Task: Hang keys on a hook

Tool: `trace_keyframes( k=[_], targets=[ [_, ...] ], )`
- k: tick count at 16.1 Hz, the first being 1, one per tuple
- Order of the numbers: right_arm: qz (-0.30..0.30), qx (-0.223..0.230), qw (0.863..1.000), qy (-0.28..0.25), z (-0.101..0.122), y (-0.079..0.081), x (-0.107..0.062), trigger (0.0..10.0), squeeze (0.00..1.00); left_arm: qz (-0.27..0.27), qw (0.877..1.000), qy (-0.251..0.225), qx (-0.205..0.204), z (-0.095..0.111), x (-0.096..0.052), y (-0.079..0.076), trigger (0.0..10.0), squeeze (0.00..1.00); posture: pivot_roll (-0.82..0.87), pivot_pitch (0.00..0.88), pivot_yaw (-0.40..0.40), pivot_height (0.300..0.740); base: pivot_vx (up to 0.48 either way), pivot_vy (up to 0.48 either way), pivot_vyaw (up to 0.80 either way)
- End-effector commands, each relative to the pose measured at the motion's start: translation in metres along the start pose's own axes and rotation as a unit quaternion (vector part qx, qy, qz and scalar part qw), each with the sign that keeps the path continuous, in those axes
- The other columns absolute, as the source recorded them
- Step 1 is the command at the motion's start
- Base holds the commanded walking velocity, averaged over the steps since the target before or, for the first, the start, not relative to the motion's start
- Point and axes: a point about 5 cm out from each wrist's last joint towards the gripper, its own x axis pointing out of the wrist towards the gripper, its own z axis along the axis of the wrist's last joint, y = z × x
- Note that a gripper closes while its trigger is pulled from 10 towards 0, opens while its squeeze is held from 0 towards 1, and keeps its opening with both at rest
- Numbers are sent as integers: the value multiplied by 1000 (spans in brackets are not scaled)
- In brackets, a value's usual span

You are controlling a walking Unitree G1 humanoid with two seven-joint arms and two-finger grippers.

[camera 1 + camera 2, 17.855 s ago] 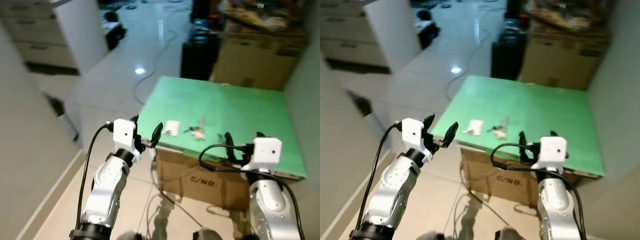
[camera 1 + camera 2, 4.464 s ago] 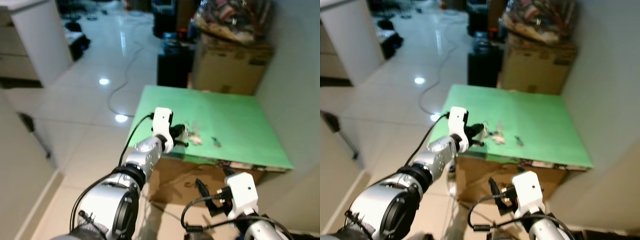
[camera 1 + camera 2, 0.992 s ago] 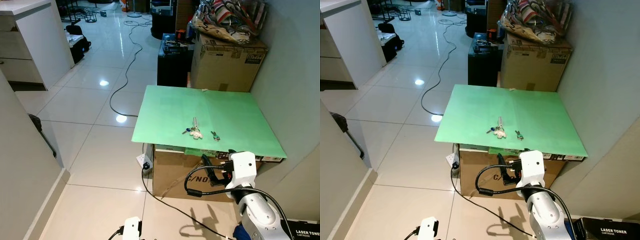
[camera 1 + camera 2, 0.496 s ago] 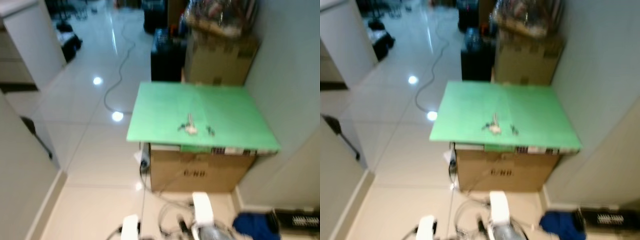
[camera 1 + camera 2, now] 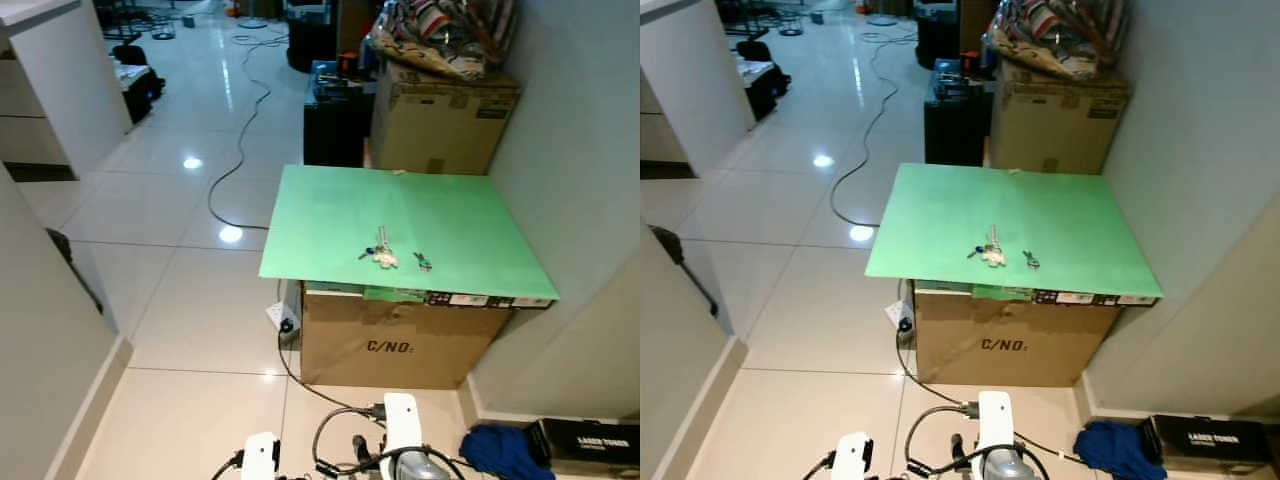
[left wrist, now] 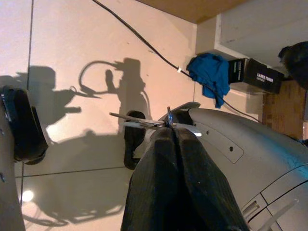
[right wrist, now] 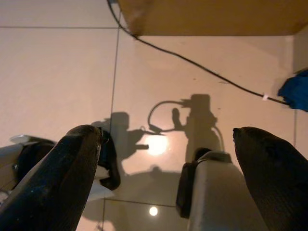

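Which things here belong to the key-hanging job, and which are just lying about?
Job: keys on the table; key pinched in the left tool.
Lying about: cardboard box, cable, blue cloth, black box.

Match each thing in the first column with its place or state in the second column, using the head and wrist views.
Column one:
1. bunch of keys
2. blue cloth
3. left gripper
4. right gripper

Column two:
A. lying on the floor
B. jaws open, holding nothing
C. lying on the green board
D. jaws shut on a small metal item

Pairs: 1-C, 2-A, 3-D, 4-B
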Motion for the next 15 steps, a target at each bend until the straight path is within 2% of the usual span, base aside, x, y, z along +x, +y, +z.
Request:
trace_keyframes(
  k=[1, 2, 3, 4, 15],
  targets=[
    [9, 3, 1000, 3, -10, 12, -2, 10000, 0, 138, 926, -131, 325, 133, 1, -25, 10000, 0, -123, 0, 0, 686, 0, 0, 0],
    [9, 3, 1000, 3, -12, 13, -2, 10000, 0, 140, 920, -134, 341, 134, 1, -26, 10000, 0, -123, 0, 0, 686, 0, 0, 0],
    [9, 2, 1000, 8, -18, 14, -3, 10000, 0, 137, 924, -145, 325, 140, 1, -30, 10000, 0, -123, 0, 0, 686, 0, 0, 0],
    [9, 2, 1000, 11, -22, 15, -4, 10000, 0, 135, 929, -149, 312, 142, 1, -31, 10000, 0, -125, 18, 128, 686, 0, 0, 0],
    [9, 2, 1000, 11, -22, 15, -4, 10000, 0, 135, 929, -149, 312, 142, 1, -31, 10000, 0, -125, 18, 128, 686, 0, 0, 0]
  ],
)
